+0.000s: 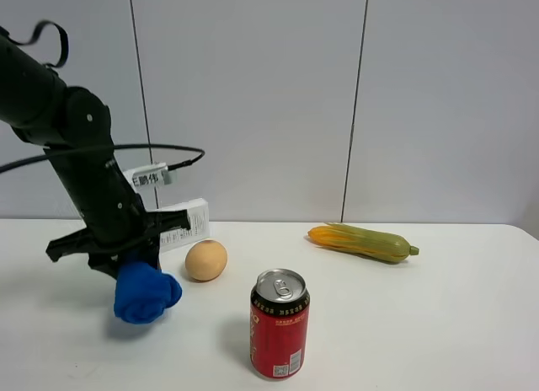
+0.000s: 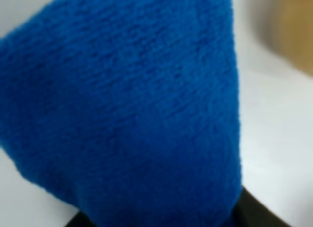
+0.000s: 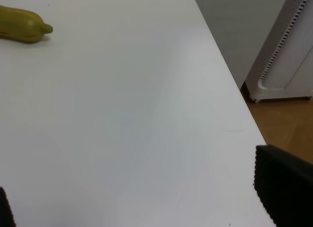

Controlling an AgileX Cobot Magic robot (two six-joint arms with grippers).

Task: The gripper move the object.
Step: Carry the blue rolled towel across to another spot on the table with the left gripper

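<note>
Exterior high view: the left arm (image 1: 80, 168) reaches down to the left part of the white table (image 1: 438, 324), with the blue plush object (image 1: 146, 293) at its tip, just left of a brown egg (image 1: 206, 260). A red can (image 1: 280, 324) stands upright near the front, and a yellow-green vegetable (image 1: 362, 243) lies well apart to the right. The same view does not show whether the plush touches the table, only that it sits low, with a shadow under it. Left wrist view: the blue plush object (image 2: 127, 119) fills nearly the whole frame, its fuzzy pile visible as it is not from above. The left fingers (image 2: 257, 213) appear only as dark slivers on either side of its near end, closed on it. A blurred tan patch (image 2: 291, 31) lies beyond. Right wrist view: bare table (image 3: 122, 129), the vegetable's green end (image 3: 27, 25), and a white floor unit (image 3: 288, 56) past the table edge. The right fingers (image 3: 283, 188) show at opposite corners, spread wide with nothing between them.
</note>
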